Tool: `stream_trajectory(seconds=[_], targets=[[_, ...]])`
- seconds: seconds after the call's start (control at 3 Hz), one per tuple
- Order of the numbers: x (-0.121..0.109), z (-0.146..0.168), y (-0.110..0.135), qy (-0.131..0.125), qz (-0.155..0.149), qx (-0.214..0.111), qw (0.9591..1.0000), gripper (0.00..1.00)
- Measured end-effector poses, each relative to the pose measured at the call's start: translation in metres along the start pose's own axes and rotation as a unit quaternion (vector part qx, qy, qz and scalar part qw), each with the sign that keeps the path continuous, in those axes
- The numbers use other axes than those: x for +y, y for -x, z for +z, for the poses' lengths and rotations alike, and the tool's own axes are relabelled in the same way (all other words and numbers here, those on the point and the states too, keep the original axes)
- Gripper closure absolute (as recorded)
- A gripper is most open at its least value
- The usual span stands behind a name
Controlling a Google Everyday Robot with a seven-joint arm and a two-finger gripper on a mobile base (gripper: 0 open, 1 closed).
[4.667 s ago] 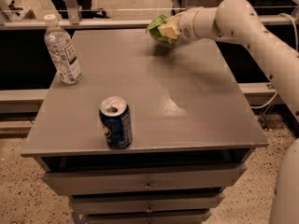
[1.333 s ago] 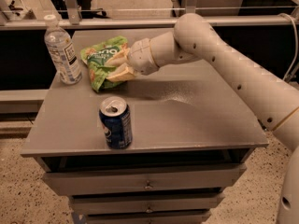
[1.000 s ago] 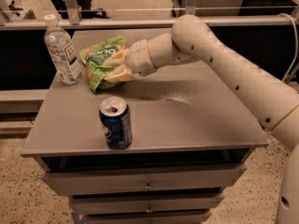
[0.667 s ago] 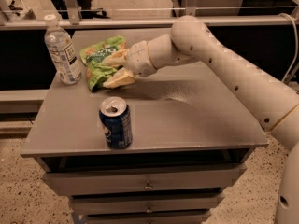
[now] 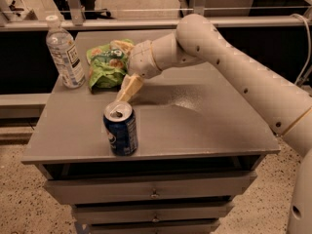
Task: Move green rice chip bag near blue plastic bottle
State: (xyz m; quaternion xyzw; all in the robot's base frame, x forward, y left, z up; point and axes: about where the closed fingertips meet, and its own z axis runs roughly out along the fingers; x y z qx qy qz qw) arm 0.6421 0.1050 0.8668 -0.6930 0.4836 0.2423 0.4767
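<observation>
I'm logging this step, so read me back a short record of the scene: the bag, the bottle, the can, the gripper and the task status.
surface: grey cabinet top
bag: green rice chip bag, lying flat between the bottle and the gripper
bottle: blue plastic bottle, upright, capped, at the back corner
can: blue soda can, upright, opened, near the front edge, apart from the bag
gripper: gripper, at the bag, open; one of the fingers points down toward the can
task status: bag appears to rest close beside the bottle
</observation>
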Motion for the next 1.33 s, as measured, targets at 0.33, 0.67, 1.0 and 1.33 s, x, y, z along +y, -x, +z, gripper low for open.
stream_trajectory(seconds=[0.33,0.67,1.0,1.33], targets=[[-0.041,-0.054,0.028,-0.057,-0.027,0.029,0.9976,0.0],[-0.084,-0.123,0.067,-0.137,-0.048,0.051,0.988,0.0],[-0.108,-0.198,0.106,-0.221,-0.07,0.07,0.9704,0.0],[-0.11,-0.205,0.11,-0.23,-0.072,0.071,0.968,0.0]])
